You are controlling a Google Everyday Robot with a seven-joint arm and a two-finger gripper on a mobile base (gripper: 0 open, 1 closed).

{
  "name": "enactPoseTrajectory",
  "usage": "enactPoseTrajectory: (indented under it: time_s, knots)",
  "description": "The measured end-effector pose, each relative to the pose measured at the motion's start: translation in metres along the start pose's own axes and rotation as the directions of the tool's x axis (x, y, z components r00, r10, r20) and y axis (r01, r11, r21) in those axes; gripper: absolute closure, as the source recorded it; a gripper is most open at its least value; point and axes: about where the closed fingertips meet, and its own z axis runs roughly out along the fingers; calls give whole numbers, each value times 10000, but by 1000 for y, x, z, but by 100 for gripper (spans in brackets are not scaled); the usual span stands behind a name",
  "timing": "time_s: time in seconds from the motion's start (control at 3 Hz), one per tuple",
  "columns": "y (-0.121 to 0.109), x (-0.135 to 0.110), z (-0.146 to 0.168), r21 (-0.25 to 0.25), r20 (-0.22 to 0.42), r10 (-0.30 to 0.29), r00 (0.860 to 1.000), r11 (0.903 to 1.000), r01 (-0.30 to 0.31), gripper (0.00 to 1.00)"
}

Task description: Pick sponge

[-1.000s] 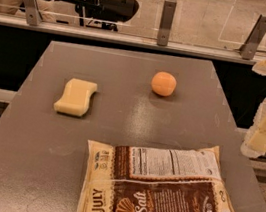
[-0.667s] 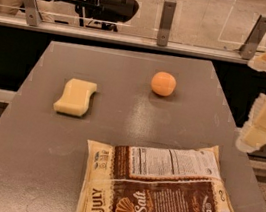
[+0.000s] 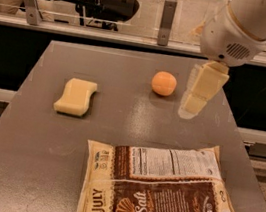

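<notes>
The sponge point(image 3: 76, 97) is a pale yellow block with wavy sides. It lies flat on the left half of the grey table point(image 3: 22, 160), with nothing touching it. My gripper point(image 3: 190, 108) hangs from the white arm point(image 3: 248, 26) at the upper right. It points down over the table, just right of the orange ball point(image 3: 163, 83), and is empty. It is well to the right of the sponge and not in contact with it.
A large brown and cream chips bag point(image 3: 164, 194) lies at the front right of the table. A glass barrier with metal posts point(image 3: 168, 15) runs along the far edge. Chairs and desks stand behind it.
The arm and gripper have swung left from beyond the table's right edge to over the table beside the ball. The sponge, ball and bag have not moved.
</notes>
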Motion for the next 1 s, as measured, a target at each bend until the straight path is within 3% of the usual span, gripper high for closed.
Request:
enactPoseTrajectory:
  time_s: [0.33,0.67,1.0]
  knots:
    - [-11,-46,30,-359,374,-1257,9914,9912,1270,0]
    - [-9,-88,65,-820,633,-2591,9638,9611,2638,0]
    - [1,-128,99,-1290,832,-3822,9203,9116,3902,0]
